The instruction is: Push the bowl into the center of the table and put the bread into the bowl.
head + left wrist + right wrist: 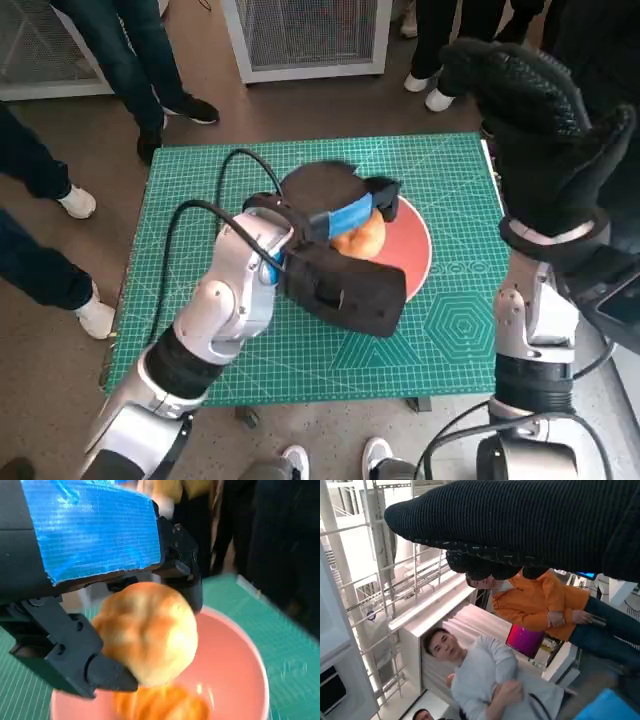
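Pink and glossy, the bowl sits near the middle of the green-matted counter, and I see my left hand over its left part, fingers clamped around the golden bread. In the left wrist view the bread hangs just above the bowl's inside, with an orange pastry below it, so the black fingers hold it clear of the bottom. My right hand is raised well above the counter's right edge, holding nothing, its gloved fingers curled loosely; people stand on the floor on the far and left sides.
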You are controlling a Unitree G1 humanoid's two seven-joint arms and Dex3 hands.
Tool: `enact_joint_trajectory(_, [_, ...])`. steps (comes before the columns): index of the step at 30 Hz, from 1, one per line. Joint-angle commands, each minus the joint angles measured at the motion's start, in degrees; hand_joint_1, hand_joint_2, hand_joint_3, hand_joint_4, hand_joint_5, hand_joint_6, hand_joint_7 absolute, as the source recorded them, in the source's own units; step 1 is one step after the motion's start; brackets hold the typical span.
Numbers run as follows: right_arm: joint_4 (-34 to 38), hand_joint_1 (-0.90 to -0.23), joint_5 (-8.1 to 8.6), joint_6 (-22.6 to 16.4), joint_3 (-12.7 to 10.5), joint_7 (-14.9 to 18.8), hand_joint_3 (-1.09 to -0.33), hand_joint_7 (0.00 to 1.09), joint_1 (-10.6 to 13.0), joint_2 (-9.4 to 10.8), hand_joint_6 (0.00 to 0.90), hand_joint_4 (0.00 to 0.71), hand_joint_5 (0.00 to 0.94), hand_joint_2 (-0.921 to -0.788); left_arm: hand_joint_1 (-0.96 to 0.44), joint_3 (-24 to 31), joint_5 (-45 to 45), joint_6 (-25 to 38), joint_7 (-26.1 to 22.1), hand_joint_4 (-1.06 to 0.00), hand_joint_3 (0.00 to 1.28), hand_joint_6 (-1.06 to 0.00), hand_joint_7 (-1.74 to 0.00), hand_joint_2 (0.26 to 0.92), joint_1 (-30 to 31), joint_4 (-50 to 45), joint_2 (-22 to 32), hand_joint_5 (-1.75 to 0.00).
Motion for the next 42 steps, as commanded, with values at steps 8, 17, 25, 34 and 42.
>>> enact_joint_trajectory(8, [0.5, -0.673, 0.05, 0.4, 0.0, 0.2, -0.728, 0.41, 0.3, 0.0, 0.241, 0.356, 0.01, -0.921, -0.56, -0.3, -0.4, -3.2, 1.1, 0.0, 0.04, -0.12, -0.14, 0.783, -0.7, -1.3, 2.4, 0.0])
enact_joint_trajectory(17, [2.1, -0.669, -0.67, -0.8, 0.0, 0.8, -0.788, 0.41, -0.3, -1.0, 0.223, 0.335, 0.001, -0.921, -0.63, 2.0, -3.2, -5.3, 2.5, 0.0, 0.03, -0.12, -0.13, 0.801, -0.5, -1.9, 3.6, 0.0])
enact_joint_trajectory(25, [2.1, -0.697, -0.89, -0.1, 0.0, 0.2, -0.781, 0.42, -0.6, -1.5, 0.229, 0.334, 0.0, -0.921, -0.64, 10.9, -15.3, -5.5, 3.4, 0.0, 0.02, -0.11, -0.13, 0.805, 0.9, -3.9, 3.3, 0.0])
enact_joint_trajectory(34, [2.2, -0.687, -0.58, 0.5, 0.0, -0.3, -0.774, 0.42, -1.0, -1.3, 0.226, 0.335, 0.001, -0.921, -0.61, 25.7, -35.4, -13.1, 11.4, 0.0, 0.02, -0.08, -0.11, 0.817, 5.6, -2.5, 1.0, 0.0])
enact_joint_trajectory(42, [3.6, -0.674, -0.07, 0.2, -0.4, -0.2, -0.771, 0.43, -2.1, -1.1, 0.226, 0.335, 0.0, -0.921, -0.66, 33.8, -50.7, -22.9, 17.5, 0.0, 0.04, -0.06, -0.11, 0.882, 8.8, -0.3, -3.1, 0.0])
